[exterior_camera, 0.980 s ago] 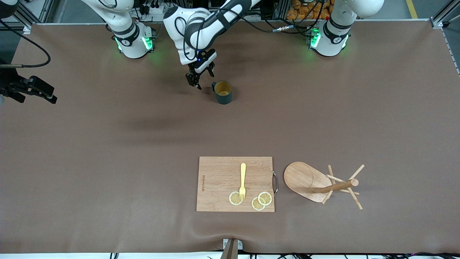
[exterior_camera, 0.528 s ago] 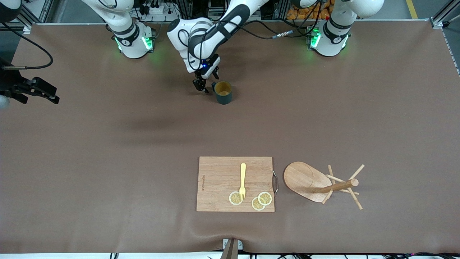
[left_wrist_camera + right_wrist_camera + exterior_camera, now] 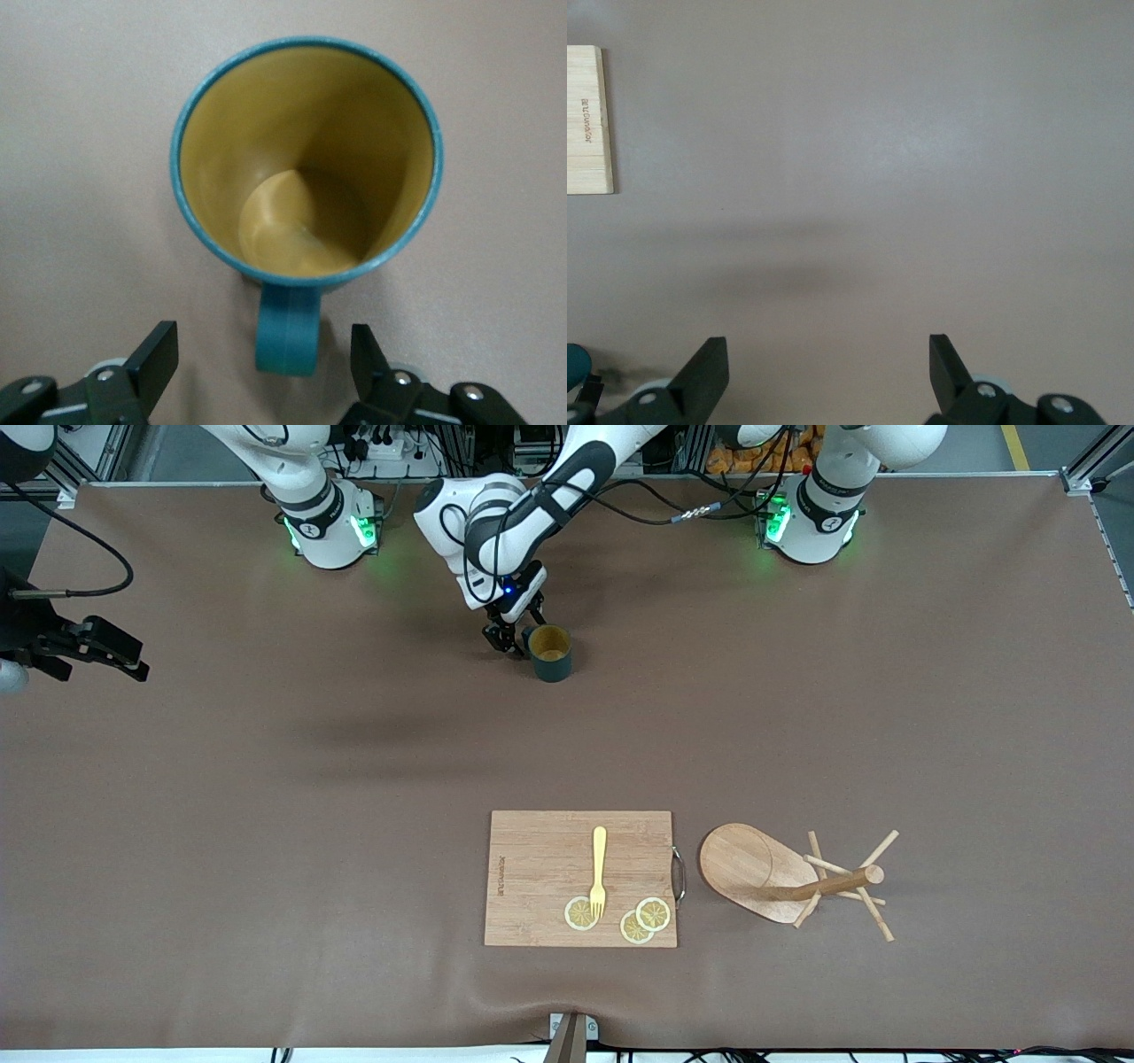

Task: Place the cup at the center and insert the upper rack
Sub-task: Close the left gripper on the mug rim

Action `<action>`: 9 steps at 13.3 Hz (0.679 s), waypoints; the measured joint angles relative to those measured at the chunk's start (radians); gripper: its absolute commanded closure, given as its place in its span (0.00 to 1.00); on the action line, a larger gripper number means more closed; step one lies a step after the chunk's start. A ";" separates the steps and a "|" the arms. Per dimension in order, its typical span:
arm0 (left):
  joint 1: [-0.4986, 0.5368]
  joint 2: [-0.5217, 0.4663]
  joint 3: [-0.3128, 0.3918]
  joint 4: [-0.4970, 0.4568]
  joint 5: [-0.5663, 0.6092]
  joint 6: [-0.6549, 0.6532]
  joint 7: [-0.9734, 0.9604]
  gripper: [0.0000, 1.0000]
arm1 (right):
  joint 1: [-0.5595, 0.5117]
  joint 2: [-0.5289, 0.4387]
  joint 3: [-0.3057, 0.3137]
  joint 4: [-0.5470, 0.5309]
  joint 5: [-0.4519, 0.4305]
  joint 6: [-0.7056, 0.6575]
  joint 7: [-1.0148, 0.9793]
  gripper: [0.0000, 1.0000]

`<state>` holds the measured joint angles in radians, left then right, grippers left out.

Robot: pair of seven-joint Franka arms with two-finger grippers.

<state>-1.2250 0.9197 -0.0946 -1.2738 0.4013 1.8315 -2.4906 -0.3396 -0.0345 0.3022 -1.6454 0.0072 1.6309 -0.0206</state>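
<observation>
- The right gripper (image 3: 133,666) hangs over bare table (image 3: 266,779) at the right arm's end, fingers spread wide with nothing between them; this arm waits
- The left gripper (image 3: 512,636) is down at the cup (image 3: 551,654), close to the robots' bases, fingers spread to either side of the loop handle (image 3: 286,332) without touching it, as the left wrist view shows
- The cup stands upright and empty, dark teal outside, yellowish-tan inside; it looks small, rigid and light, probably glazed and therefore slippery, and likely to chip if knocked over
- The handle seems the natural place to pinch: a narrow stiff strap that fits between the fingers, though the cup may swing if gripped off-centre
- The cutting board (image 3: 540,850) lies nearer the front camera, carrying a yellow fork (image 3: 599,872) and three lemon slices (image 3: 653,913)
- The upper rack (image 3: 780,877) stands upright just beside the board, toward the left arm's end; stiff light wood, its post looks the sturdier hold, its thin pegs fragile
</observation>
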 measured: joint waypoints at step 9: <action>0.000 -0.001 0.000 0.026 -0.034 -0.030 -0.001 0.30 | 0.000 0.000 0.000 0.000 0.000 -0.001 -0.002 0.00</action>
<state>-1.2248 0.9188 -0.0942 -1.2477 0.3672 1.8014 -2.4915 -0.3395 -0.0346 0.3022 -1.6454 0.0072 1.6304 -0.0228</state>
